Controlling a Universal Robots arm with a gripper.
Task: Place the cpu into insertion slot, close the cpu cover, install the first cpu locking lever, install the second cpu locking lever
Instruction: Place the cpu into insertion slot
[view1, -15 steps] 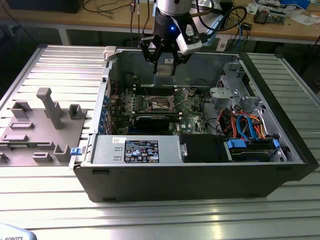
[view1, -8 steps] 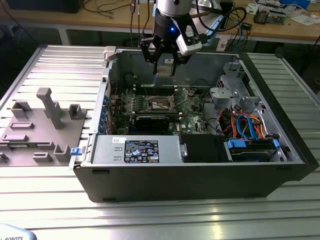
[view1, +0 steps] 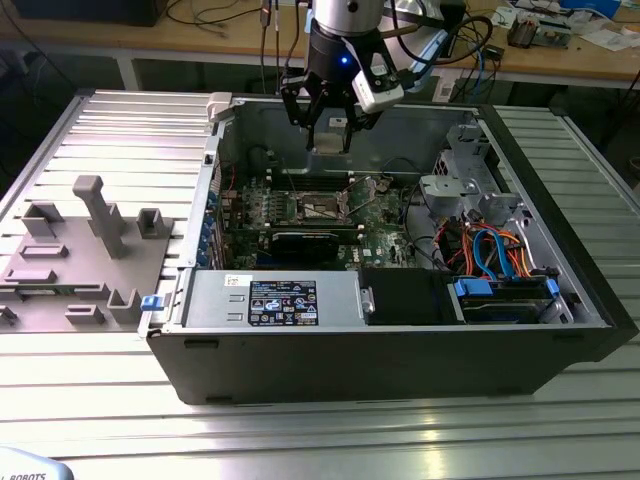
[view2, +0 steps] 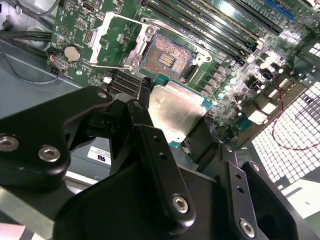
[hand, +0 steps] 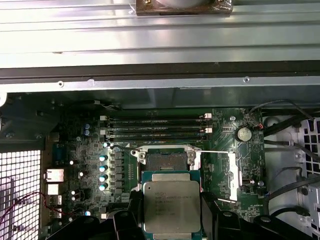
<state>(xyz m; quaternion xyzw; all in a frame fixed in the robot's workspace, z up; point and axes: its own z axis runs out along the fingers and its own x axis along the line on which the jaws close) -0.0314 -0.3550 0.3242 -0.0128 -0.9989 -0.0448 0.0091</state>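
Outwardly, from the exterior view: holds the tool (view1: 331, 138) high inside the open computer case (view1: 590, 300), clamped on the cpu (view1: 335, 124), a small pale patch between the fingers. Finds the insertion slot (view1: 325, 207) well below on the motherboard (view1: 385, 225), almost straight under the tool and a shade toward the case's front. Cannot judge from here whether the slot is bare or covered.

Next, the second wrist view: looks past the black fingers (view2: 145, 120) along the cpu (view2: 175, 112), gripped flat by two opposite edges. Places the insertion slot (view2: 167, 61) just beyond the chip's leading edge and lower down, dark centre bare. Shows the cpu cover (view2: 139, 49) swung open to one side, clear of the slot.

Finally, the first wrist view: looks straight down on the cpu (hand: 171, 205), silver top up, edges parallel to the rim of the insertion slot (hand: 165, 161). Adds a thing missing from the slanted view: square alignment in rotation, with the offset along one axis only. Puts the cpu cover (hand: 231, 172) open beside the slot.
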